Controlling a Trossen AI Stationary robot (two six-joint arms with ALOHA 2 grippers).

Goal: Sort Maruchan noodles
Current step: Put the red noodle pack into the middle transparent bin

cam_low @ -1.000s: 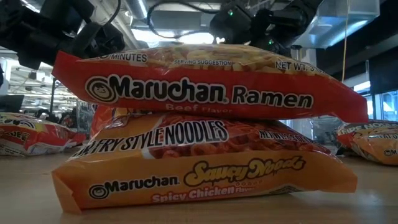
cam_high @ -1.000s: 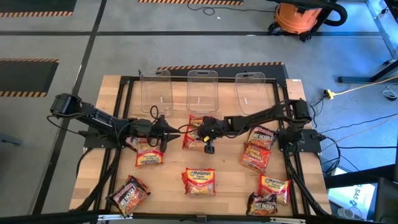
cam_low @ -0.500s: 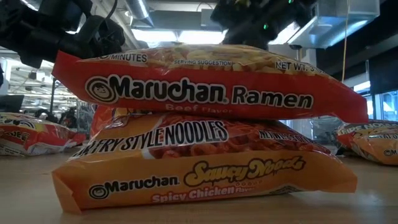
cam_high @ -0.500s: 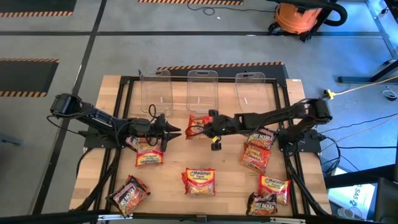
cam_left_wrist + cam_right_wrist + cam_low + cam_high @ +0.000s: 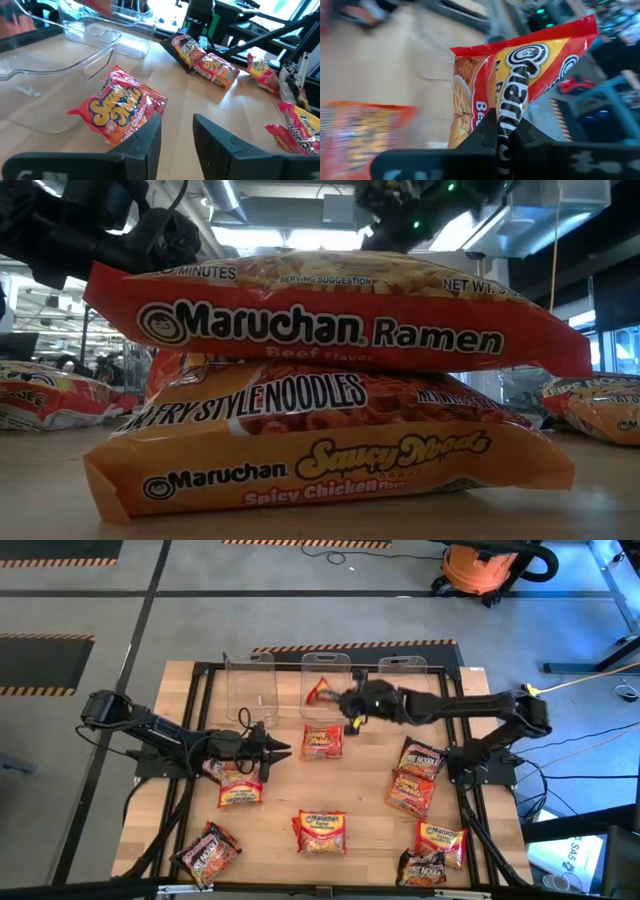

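Note:
My right gripper is shut on a red Maruchan packet and holds it in the air over the middle clear bin. The packet also shows in the right wrist view. An orange packet lies flat on the table below it. My left gripper hovers open and empty at the table's left centre, and the orange packet lies just ahead of its fingers. Several other packets lie flat about the table. My right gripper pinches the red packet between its two fingers, at the bunched middle of the wrapper. The rest of the packet stands out beyond the fingertips. The packet is lifted clear of the table and the bins.
Three clear bins stand in a row at the far edge, left, middle and right. A red packet stacked on an orange one lies near the front and fills the low view. Packets lie at the right and at the front left.
My right gripper has lifted the red packet off the orange one at the table's centre and carried it up and toward the far edge, over the middle bin. The orange packet has stayed on the table.

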